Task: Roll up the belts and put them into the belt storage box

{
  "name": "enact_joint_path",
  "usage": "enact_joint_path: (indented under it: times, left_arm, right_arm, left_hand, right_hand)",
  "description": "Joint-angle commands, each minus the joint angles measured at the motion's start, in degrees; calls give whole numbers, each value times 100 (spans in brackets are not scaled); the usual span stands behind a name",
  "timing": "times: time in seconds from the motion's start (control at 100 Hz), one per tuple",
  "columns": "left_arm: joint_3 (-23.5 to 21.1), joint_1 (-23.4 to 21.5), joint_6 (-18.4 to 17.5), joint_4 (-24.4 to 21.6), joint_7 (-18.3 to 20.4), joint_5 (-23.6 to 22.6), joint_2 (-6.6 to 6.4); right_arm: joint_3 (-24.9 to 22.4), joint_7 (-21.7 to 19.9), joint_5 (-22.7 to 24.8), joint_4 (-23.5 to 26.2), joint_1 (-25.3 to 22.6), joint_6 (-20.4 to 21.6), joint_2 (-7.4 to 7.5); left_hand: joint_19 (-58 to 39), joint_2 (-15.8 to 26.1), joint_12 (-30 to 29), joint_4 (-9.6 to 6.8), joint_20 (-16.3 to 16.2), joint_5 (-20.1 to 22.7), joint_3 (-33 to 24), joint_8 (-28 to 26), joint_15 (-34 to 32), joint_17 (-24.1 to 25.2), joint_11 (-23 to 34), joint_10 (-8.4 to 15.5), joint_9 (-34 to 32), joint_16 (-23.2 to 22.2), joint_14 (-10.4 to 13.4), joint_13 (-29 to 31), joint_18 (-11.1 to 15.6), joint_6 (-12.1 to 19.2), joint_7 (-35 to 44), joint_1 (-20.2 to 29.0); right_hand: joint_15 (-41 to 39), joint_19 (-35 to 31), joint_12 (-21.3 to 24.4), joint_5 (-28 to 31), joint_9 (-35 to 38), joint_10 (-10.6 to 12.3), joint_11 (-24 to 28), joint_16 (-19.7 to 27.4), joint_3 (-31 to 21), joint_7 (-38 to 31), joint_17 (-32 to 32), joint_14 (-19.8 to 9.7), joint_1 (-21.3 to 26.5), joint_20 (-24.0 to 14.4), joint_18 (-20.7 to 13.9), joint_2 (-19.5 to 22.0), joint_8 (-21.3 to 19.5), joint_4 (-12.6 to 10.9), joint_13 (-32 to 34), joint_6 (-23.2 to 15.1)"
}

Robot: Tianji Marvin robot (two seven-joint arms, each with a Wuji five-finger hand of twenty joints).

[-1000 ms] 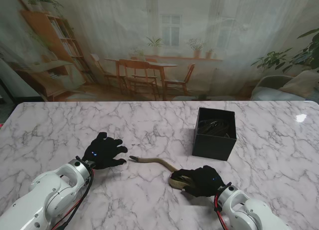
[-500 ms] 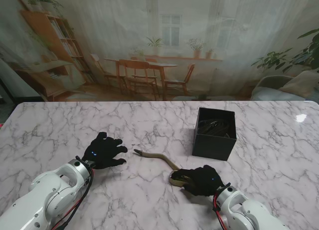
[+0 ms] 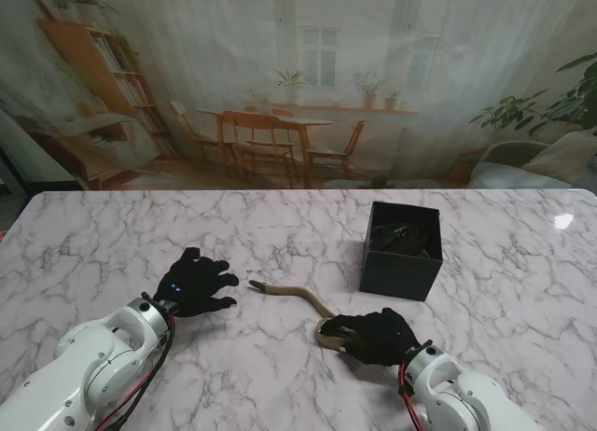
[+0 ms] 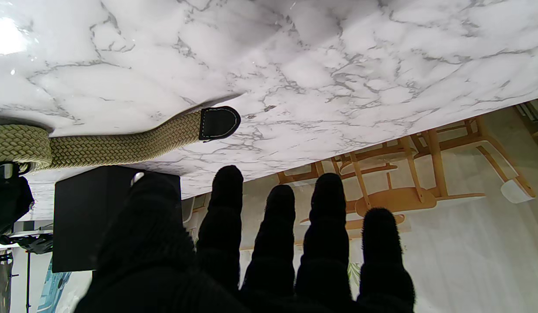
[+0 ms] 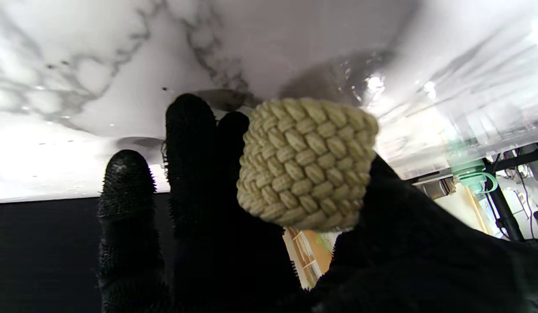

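From the stand, the black-gloved right hand (image 3: 373,336) is closed over the coiled end of the tan woven belt (image 3: 291,292), whose loose tail runs left across the white marbled table (image 3: 112,235). The black-gloved left hand (image 3: 194,284), fingers spread, hovers just beside the tail's tip. The square black storage box (image 3: 401,252) stands farther from me, apparently holding dark belts.

The left wrist view shows straight, parted fingers (image 4: 227,217) short of the belt's black tip (image 4: 218,122).

The right wrist view shows fingers (image 5: 190,143) and thumb pinching the braided roll (image 5: 305,163).
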State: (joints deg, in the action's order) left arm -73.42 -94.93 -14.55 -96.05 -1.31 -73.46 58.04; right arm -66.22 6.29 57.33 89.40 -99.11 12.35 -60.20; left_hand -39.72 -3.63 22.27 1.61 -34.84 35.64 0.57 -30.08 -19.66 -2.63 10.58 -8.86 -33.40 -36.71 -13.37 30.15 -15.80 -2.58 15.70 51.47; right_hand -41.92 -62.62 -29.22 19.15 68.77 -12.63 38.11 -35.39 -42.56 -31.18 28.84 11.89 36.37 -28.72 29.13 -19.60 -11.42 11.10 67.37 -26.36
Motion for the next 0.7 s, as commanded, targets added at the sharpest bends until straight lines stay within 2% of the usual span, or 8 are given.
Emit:
enact_joint_path:
  times: [0.0,0.12,0.32,0.41,0.55,0.56,0.65,0.69]
  left_arm:
    - [20,6,-17,12,76,10,8]
    - [25,10,-14,14,78,19,9]
    - [27,12,-12,22,70,38,11]
    - [31,16,-12,25,73,44,11]
    - [36,22,-10,30,81,59,13]
    - [36,22,-10,30,81,60,13]
    - [41,26,-13,36,72,63,13]
    - [45,30,-16,41,64,64,13]
  right_arm:
    - [55,-21,8,-159,-120,-18,32]
    - [52,-37,-109,-165,-127,5,17]
    - [40,6,-422,-205,-134,86,-35]
    - [49,38,-438,-232,-126,98,-39]
    - [101,187,-256,-333,-72,119,-23]
    - [109,222,-223,-347,-67,116,-22]
    - [179,513,16,-467,-9,95,-12]
    - [236,724,145,-549,29,42,-10]
  left_hand:
    - [171,200,-36,-95,-87,18,80,47,142,111,-102,-22,223,46,-41,-44,-249,-15,-78,-113]
    - [174,193,-34,-96,-88,12,75,37,139,108,-98,-29,214,44,-39,-34,-248,14,-73,-92]
    - [181,201,-33,-94,-89,-34,75,-3,137,107,-98,-13,220,41,-35,-33,-250,30,-71,-77]
    - [182,201,-32,-94,-92,-46,76,-11,136,103,-95,-14,213,39,-43,-32,-253,35,-80,-75]
    - [184,214,-32,-95,-95,-67,78,-2,133,101,-96,-14,219,36,-40,-28,-251,28,-107,-81]
    - [184,215,-32,-95,-95,-70,77,-1,134,101,-95,-14,218,36,-40,-29,-251,30,-109,-79]
    - [184,224,-30,-95,-97,-84,82,14,129,101,-92,-11,217,33,-41,-24,-250,15,-127,-88]
    - [185,219,-29,-97,-98,-91,79,24,130,105,-92,-18,220,32,-40,-27,-251,6,-137,-80]
  right_hand:
    - [1443,84,203,153,-231,987,-282,643,-1181,158,-108,-520,1167,-74,324,427,174,-554,-251,-11]
    - [1579,304,292,876,-705,937,-664,672,-1616,-145,-342,-461,1417,-67,411,44,17,-101,-459,-160]
    - [1599,511,458,1569,-1039,992,-951,621,-1898,-722,-597,-534,1517,-104,421,-244,-308,39,-646,-398]
    - [1596,563,605,1231,-1025,1050,-1114,596,-1803,-592,-660,-674,1190,-136,385,-427,-296,53,-656,-292]
    - [1404,480,-243,379,-995,1285,-803,421,-1021,-172,-568,-868,870,-235,216,-1074,-110,172,-652,-62]
    - [1330,437,-444,169,-994,1350,-642,375,-962,-187,-524,-919,797,-248,169,-1224,-110,179,-636,-23]
    - [1073,334,-926,-166,-1045,1483,-28,230,-951,-408,-451,-985,561,-258,59,-1625,-157,220,-593,20]
    - [906,240,-1140,-375,-1141,1564,488,142,-998,-587,-409,-1056,384,-274,-46,-1785,-187,251,-600,212]
